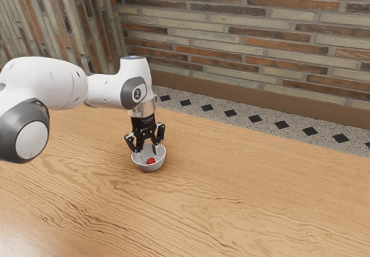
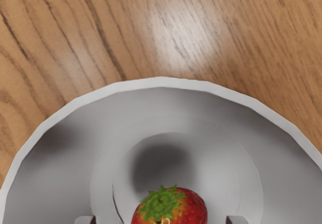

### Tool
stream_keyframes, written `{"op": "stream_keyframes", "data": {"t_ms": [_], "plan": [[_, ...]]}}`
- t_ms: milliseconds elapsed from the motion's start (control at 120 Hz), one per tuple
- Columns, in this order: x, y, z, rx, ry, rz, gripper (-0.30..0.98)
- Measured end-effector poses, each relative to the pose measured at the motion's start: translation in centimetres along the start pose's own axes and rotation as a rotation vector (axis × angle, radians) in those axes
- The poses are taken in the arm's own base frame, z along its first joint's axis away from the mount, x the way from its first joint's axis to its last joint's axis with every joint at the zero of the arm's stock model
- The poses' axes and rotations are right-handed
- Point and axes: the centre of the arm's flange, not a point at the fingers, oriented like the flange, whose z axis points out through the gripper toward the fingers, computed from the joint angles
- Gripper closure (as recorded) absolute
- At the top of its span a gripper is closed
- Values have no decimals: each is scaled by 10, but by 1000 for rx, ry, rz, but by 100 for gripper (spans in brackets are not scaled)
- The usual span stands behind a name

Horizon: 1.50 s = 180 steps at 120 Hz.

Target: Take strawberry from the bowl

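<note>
Step in hand, as judged: lining up for the grasp, with the pick itself outstanding. The strawberry [image 2: 176, 210] lies inside the bowl [image 1: 149, 167], on its floor, with its green leaves [image 2: 160, 204] facing the camera on the hand. The jaws stand wide apart and point down into the bowl. Their tips flank the fruit in the wrist view, with a gap on either side; nothing is gripped.

Next move required: a small straight descent, if the tips sit above the fruit's middle, then a gentle close on its flanks and a vertical lift past the rim. The remaining height cannot be fixed exactly from these views.

Obstructions: the bowl's wall surrounds the fruit and limits sideways travel. A drift during descent or lift could catch the rim and drag the bowl along the bench [image 1: 248, 193]. The rounded fruit may roll or slip if pinched too high.

Surroundings: the arm [image 1: 105, 90] reaches in from the exterior view's left. The brick wall [image 1: 266, 32] and tiled floor [image 1: 243, 116] lie beyond the bench, well away from the work.
</note>
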Motion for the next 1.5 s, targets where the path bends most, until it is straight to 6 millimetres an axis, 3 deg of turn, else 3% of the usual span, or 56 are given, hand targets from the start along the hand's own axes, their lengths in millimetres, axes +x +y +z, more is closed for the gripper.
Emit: {"op": "stream_keyframes", "data": {"t_ms": [483,708,858,1267,1433,1500], "plan": [[-2,5,23,24,-19,-18,41],[-1,5,24,30,-17,-15,46],[-1,9,15,23,-10,-10,50],[0,8,21,50,-18,-2,58],[-1,10,-2,38,-12,11,63],[-5,7,-30,18,8,26,64]]}}
